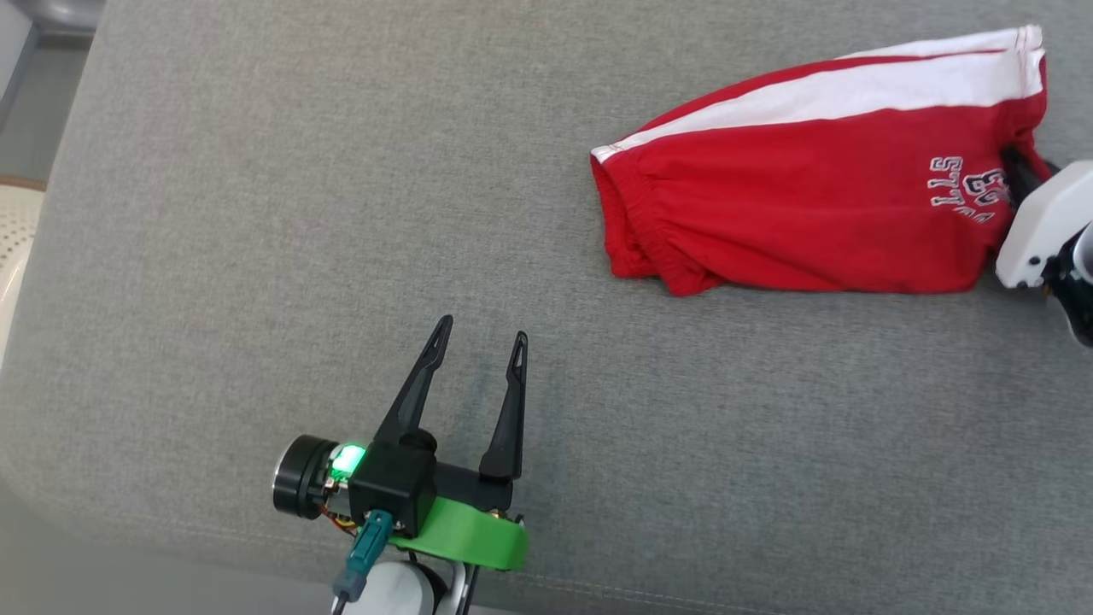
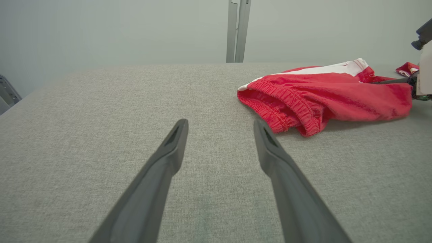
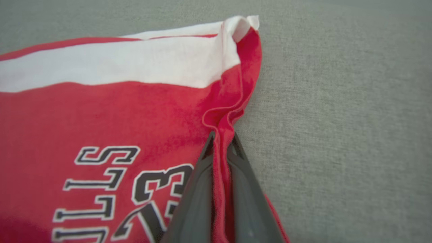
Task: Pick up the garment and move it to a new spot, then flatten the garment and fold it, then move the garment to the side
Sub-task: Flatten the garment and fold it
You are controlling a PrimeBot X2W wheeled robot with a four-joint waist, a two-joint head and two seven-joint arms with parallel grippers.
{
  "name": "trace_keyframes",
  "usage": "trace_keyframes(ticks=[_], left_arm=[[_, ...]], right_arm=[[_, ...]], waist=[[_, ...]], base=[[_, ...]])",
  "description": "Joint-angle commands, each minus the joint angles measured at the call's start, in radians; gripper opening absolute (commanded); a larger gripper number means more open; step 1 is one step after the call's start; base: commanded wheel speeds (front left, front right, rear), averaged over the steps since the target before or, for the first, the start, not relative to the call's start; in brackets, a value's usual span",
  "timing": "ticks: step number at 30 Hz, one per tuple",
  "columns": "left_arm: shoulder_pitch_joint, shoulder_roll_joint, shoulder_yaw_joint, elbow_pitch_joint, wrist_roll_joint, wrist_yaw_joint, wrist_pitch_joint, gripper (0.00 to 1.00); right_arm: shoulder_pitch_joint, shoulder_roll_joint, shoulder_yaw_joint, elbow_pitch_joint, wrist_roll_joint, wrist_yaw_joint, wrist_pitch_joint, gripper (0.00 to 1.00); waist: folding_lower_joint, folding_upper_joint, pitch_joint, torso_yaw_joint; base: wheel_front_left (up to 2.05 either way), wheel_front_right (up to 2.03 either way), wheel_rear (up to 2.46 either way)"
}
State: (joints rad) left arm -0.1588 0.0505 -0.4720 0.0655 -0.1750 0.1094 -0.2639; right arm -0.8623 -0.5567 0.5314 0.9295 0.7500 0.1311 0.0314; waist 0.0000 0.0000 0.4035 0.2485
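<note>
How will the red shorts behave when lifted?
Likely floppy: the red shorts bunch into a pleat where the right end effector pinches them. Probably light: thin fabric, slack on the grey surface. Lifted by one edge, the rest should hang.

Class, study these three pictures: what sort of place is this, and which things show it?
Probably a robot lab or test room, not a home: a broad grey cloth-covered table, a bare pale wall with a metal upright, and red shorts held in the right pincer.
</note>
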Motion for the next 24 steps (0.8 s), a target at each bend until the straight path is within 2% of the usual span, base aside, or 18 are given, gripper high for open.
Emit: trace_keyframes(ticks=[1,13,19,24], left_arm=[[0.009,0.001,0.007,0.003,0.009,-0.004,0.000,1.00],[0.053,0.001,0.053,0.015,0.041,-0.023,0.000,1.00],[0.062,0.001,0.058,0.029,0.043,-0.034,0.000,1.00],[0.080,0.001,0.054,0.050,0.033,-0.035,0.000,1.00]], right_arm=[[0.054,-0.005,0.016,0.014,0.013,-0.001,0.002,0.00],[0.077,-0.110,0.060,-0.012,0.038,-0.001,-0.062,0.00],[0.019,-0.090,0.099,-0.029,0.002,-0.001,-0.051,0.00],[-0.017,-0.035,0.128,-0.039,-0.013,-0.001,0.015,0.00]], waist=[[0.0000,0.0000,-0.032,-0.032],[0.0000,0.0000,-0.113,-0.132],[0.0000,0.0000,-0.139,-0.137],[0.0000,0.0000,-0.185,-0.131]], base=[[0.00,0.00,0.00],[0.00,0.00,0.00],[0.00,0.00,0.00],[0.00,0.00,0.00]])
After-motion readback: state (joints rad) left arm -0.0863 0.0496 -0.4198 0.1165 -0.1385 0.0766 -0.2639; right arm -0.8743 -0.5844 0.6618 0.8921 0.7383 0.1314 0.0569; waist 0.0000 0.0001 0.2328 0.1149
